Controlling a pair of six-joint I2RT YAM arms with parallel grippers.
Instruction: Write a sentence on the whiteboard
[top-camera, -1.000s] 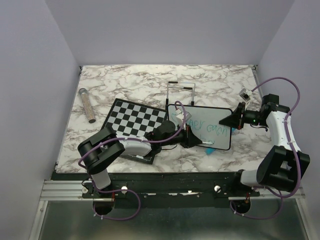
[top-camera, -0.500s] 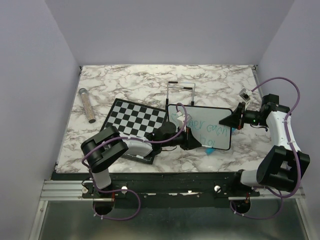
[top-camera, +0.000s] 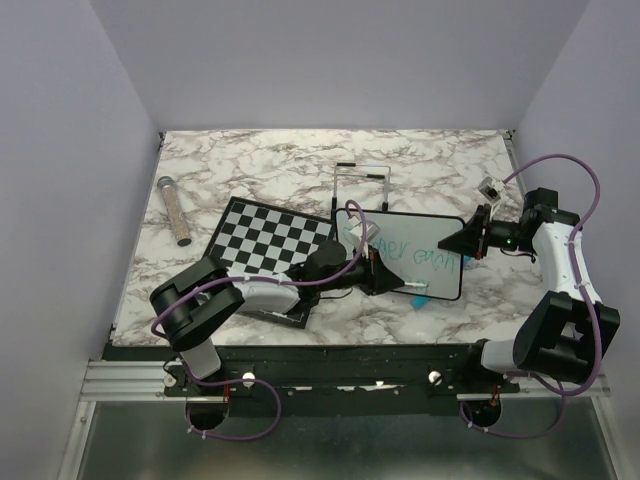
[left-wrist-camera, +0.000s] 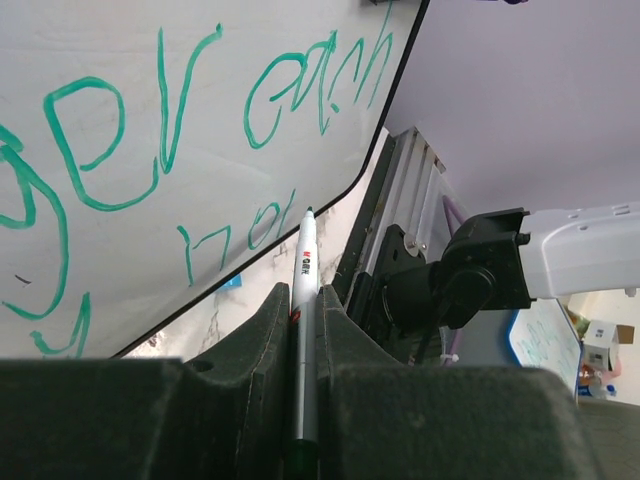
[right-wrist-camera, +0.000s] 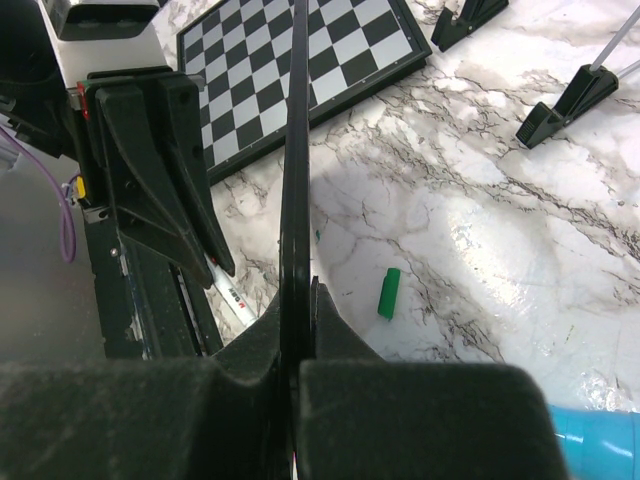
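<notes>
The whiteboard (top-camera: 405, 250) is held by its right edge in my shut right gripper (top-camera: 470, 240) and is raised above the table. The right wrist view shows it edge-on (right-wrist-camera: 296, 150) between that gripper's (right-wrist-camera: 298, 300) closed jaws. The teal-green sentence (left-wrist-camera: 110, 150) runs in two lines across the board (left-wrist-camera: 150, 60). My left gripper (top-camera: 383, 278) is shut on a white and grey marker (left-wrist-camera: 303, 290). The marker tip lies at the board's lower frame, beside the second line. The marker also shows in the right wrist view (right-wrist-camera: 228, 295).
The chessboard (top-camera: 265, 245) lies left of the whiteboard, under my left arm. A green marker cap (right-wrist-camera: 388, 293) lies on the marble below the board. A thin wire stand (top-camera: 360, 180) stands behind it. A speckled cylinder (top-camera: 175, 210) lies at the far left.
My left arm's elbow has swung a little to the left and the gripper with the marker has shifted slightly along the board's lower edge. The right arm and the board have stayed still.
</notes>
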